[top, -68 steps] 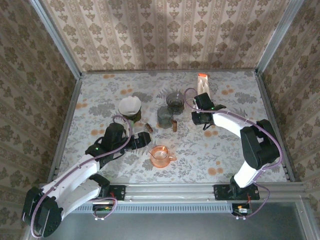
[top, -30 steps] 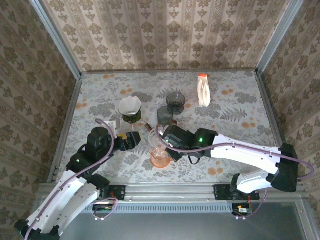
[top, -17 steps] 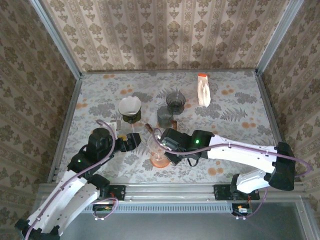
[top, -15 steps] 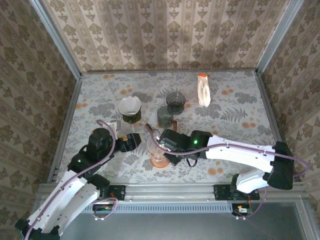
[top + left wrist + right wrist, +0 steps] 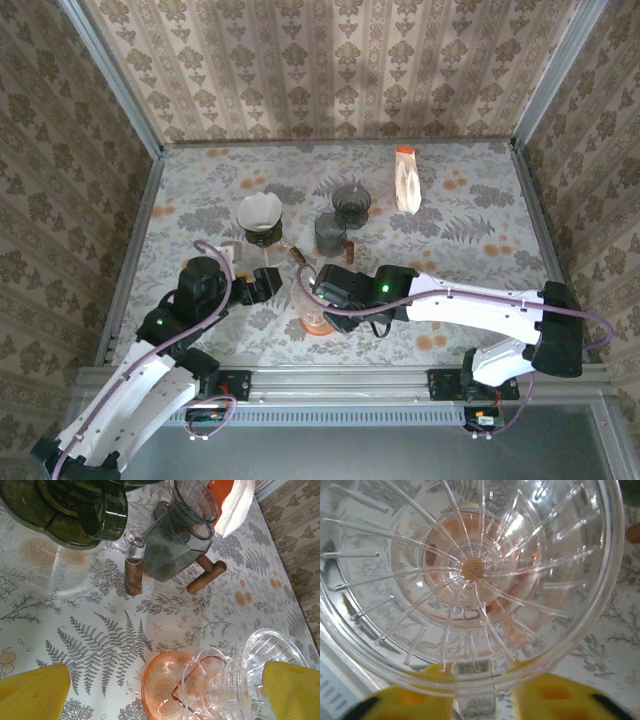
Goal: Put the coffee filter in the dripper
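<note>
1. Glass dripper (image 5: 470, 572), clear and ribbed: its blurred handle (image 5: 474, 702) is between the right gripper's fingers.
2. Wide apart, the left gripper (image 5: 162, 687) is held beside the dripper.
3. White coffee filter (image 5: 258, 210) is cupped in a dark funnel (image 5: 262, 236) beyond the dripper.

The fern-patterned desk (image 5: 470, 260) carries an orange glass cup (image 5: 160, 680) near the front edge. A smoky grey jug (image 5: 329, 232) and a grey cup (image 5: 351, 202) stand mid-desk, with a clear carafe (image 5: 50, 572) to their left. A white filter packet (image 5: 406, 185) lies back right.
</note>
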